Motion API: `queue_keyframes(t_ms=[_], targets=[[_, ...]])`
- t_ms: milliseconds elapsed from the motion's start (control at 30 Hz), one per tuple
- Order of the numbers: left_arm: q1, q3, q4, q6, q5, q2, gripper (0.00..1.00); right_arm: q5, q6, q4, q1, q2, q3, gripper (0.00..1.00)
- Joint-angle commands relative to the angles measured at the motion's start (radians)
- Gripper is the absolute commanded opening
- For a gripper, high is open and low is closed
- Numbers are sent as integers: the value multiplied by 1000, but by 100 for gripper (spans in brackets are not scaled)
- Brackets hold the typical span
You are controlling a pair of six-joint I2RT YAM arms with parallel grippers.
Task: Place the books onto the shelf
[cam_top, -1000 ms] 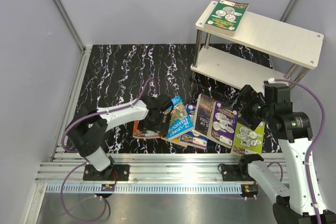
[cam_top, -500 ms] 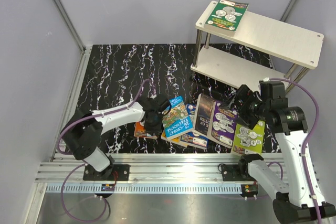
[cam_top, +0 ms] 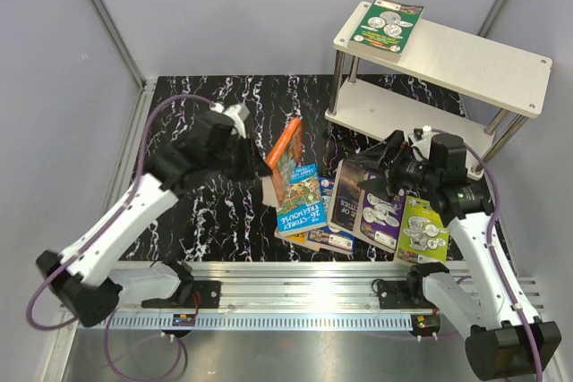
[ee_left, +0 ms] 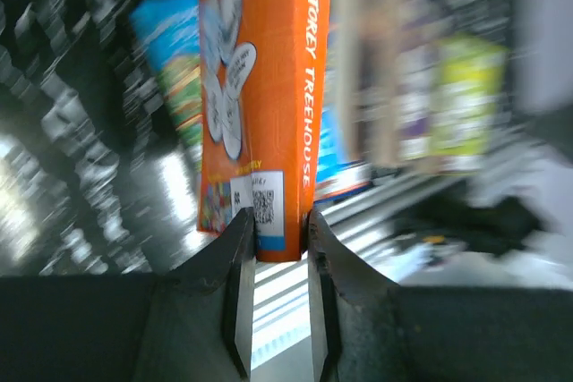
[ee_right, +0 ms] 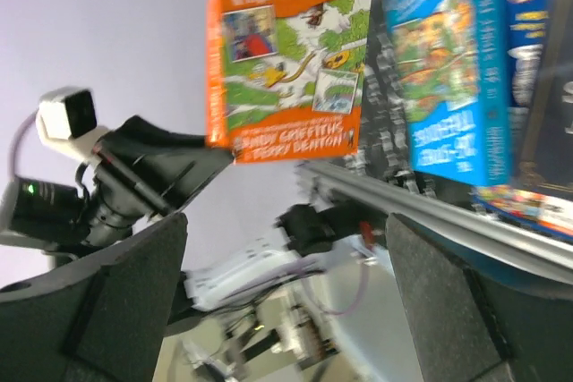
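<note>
My left gripper [cam_top: 266,170] is shut on the bottom edge of an orange book [cam_top: 286,151], which it holds tilted in the air above the black mat. In the left wrist view, both fingers [ee_left: 237,248] pinch that orange book [ee_left: 269,87] near its barcode. My right gripper [cam_top: 391,165] is open and empty over the books on the mat, facing the orange book [ee_right: 286,51]. A blue-green book [cam_top: 301,203], a dark book [cam_top: 349,192], a purple book [cam_top: 383,212] and a lime book [cam_top: 423,235] lie in an overlapping row. A green book [cam_top: 387,28] lies on the shelf [cam_top: 474,64].
The shelf's lower board [cam_top: 398,118] is bare. An aluminium rail [cam_top: 295,282] runs along the near edge, in front of the black marbled mat [cam_top: 201,123]. Grey walls close in the left, back and right.
My left gripper has shut on the orange book and lifted it off the mat, up and toward the back. My right gripper has swung left toward it, staying open.
</note>
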Motion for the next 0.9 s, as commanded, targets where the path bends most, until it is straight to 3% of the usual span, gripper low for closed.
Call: queue_keyframes(t_ms=[0,67,100,300,667,867], targets=[[41,70,240,-100,264,-137,0,-140,253,465,2,1,-57,100],[62,32,367,-173,349,-189,0,-141,318,541,4,26,-71,100],[76,-14,508,-259,409,-230,0,-143,332,608,4,36,-70,100],[82,-189,932,-555,446,-303,0,-154,378,696,4,104,-11,100],[82,-361,1326,-806,368,-308,0,-114,540,885,21,70,-82,100],[82,-416,1448,-891,325,-301,0,-94,569,906,35,28,-136,100]])
